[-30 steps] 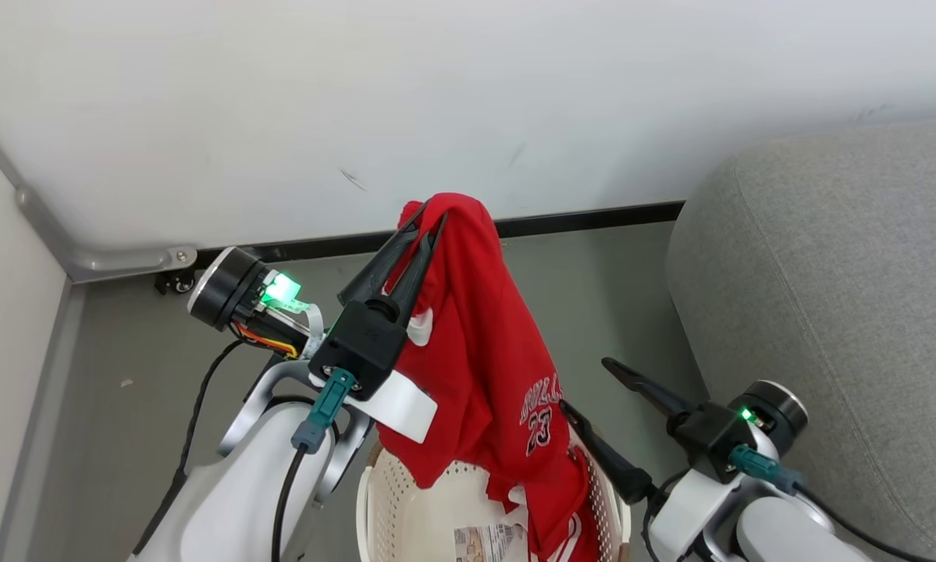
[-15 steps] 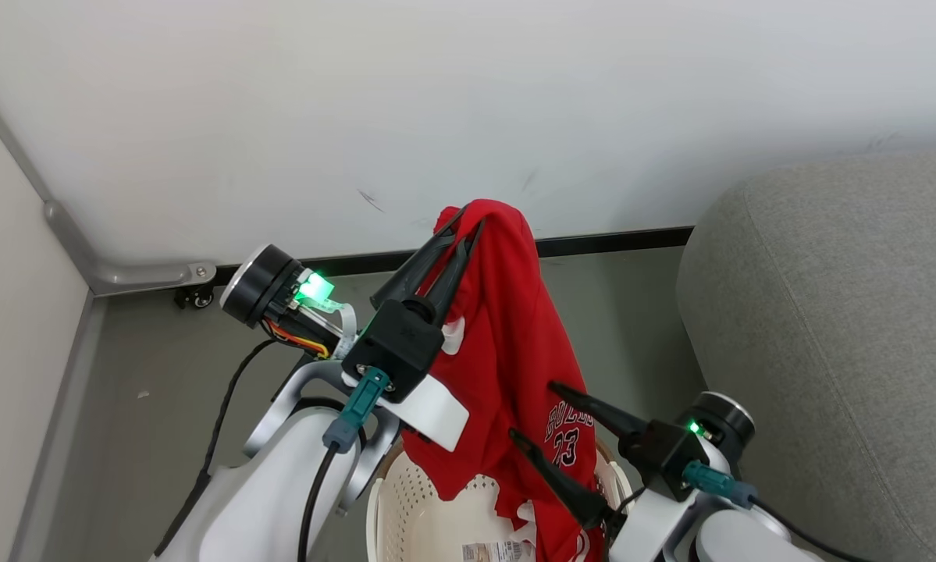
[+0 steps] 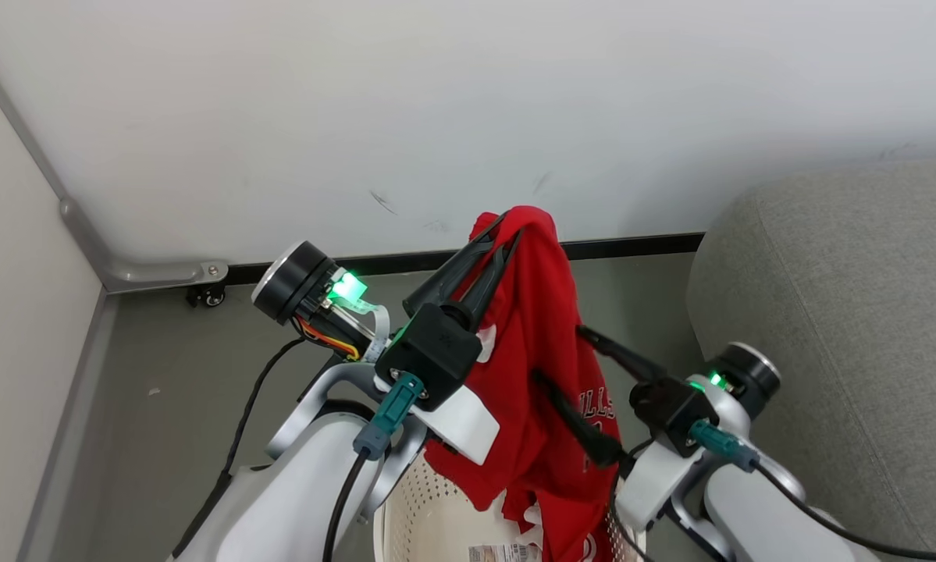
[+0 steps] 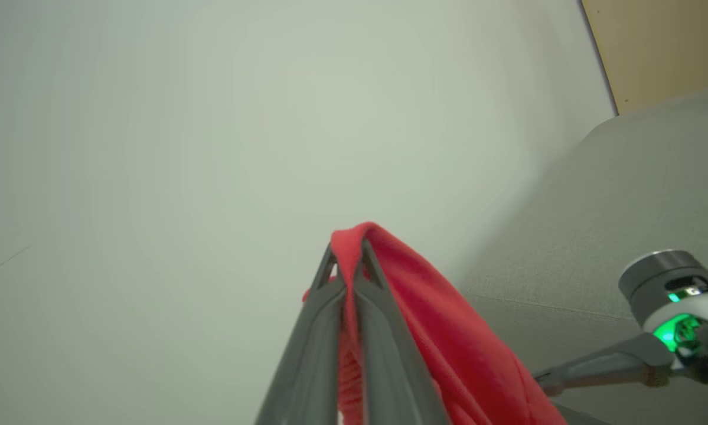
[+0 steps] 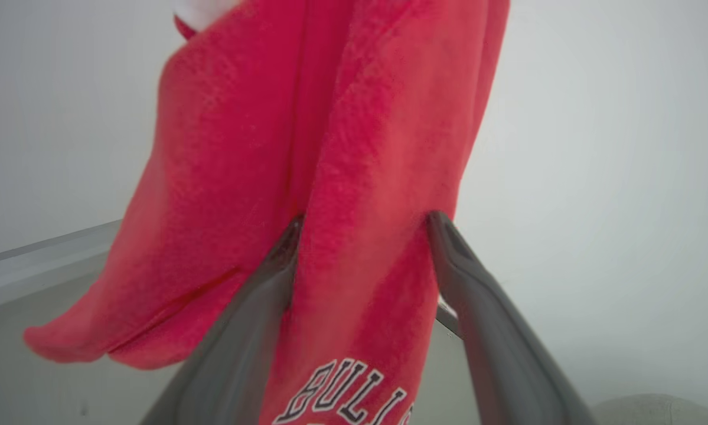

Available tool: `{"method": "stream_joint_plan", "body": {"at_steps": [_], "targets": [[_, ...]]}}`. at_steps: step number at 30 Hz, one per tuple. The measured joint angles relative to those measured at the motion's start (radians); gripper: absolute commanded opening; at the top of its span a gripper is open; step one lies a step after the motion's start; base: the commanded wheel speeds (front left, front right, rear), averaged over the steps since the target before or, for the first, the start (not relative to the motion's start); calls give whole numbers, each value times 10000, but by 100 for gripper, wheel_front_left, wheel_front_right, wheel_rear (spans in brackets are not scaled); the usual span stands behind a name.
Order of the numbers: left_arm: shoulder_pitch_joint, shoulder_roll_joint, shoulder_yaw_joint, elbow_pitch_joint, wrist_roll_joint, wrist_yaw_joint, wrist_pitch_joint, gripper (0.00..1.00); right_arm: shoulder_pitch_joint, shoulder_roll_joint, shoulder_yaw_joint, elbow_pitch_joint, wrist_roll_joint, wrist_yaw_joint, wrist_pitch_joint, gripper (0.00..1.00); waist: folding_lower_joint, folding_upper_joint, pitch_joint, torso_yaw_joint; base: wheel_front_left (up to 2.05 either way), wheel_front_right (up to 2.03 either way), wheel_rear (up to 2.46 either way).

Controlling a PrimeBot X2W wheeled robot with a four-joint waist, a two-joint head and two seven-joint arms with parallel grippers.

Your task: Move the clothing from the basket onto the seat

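Fabric hangs in a long red drape from the left gripper (image 3: 507,229). That arm is raised at centre frame in the head view, its dark fingers angled toward the upper right and pinched tight on the top fold of the clothing (image 3: 542,312). The right gripper (image 3: 560,353) reaches in from the lower right on a pale forearm. Its two fingers are spread wide with a fold of the garment between them, just above white lettering, and they aren't closed on it. The cloth looks soft and fleecy, with white trim at one edge. Its lower end reaches down over the basket (image 3: 417,511), a cream perforated plastic tub at the bottom edge with a label sticker (image 3: 507,553) inside. The seat (image 3: 842,297), grey woven upholstery with a rounded edge, stands at the right side, apart from the clothing.
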Motion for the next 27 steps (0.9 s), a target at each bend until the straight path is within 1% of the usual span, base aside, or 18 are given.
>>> {"method": "stream_joint_plan", "body": {"at_steps": [2,5,9,10,11,12,13,14,20,27], "targets": [[-13,-29,-48,-59,0,-13,2,0,-115,42,-270,69,-301,0,-67,100,0,0,-11,30,0,0,0],[-15,-67,-130,-153,-15,-86,2,0,-174,150,-510,236,-389,0,-107,100,0,0,-33,78,0,0,0],[-15,-121,-184,-211,-77,-98,2,0,-172,347,-476,512,-378,0,-130,100,1,0,-68,145,0,0,0],[-15,-125,-192,-226,-84,-98,2,0,-173,385,-453,571,-401,0,-130,78,0,0,-76,160,0,0,0],[-14,-125,-199,-245,-88,-98,2,0,-178,399,-443,604,-466,0,-132,48,0,0,-83,175,0,0,0],[-14,-128,-203,-265,-88,-98,0,0,-187,405,-470,635,-558,0,-144,34,1,0,-89,188,0,0,0],[-13,-134,-207,-280,-90,-98,0,0,-198,405,-518,663,-642,0,-153,5,0,0,-93,201,0,0,0],[-12,-140,-211,-297,-90,-98,0,0,-218,407,-566,706,-717,0,-217,0,0,0,-96,213,0,0,0],[84,-132,-153,-309,-184,-84,-8,0,-409,583,-821,917,-830,0,-234,0,1,0,-107,235,0,0,0],[459,-10,123,-48,-543,19,-10,0,-257,688,-1116,1143,-322,0,-318,0,0,0,-115,122,0,0,0]]}}
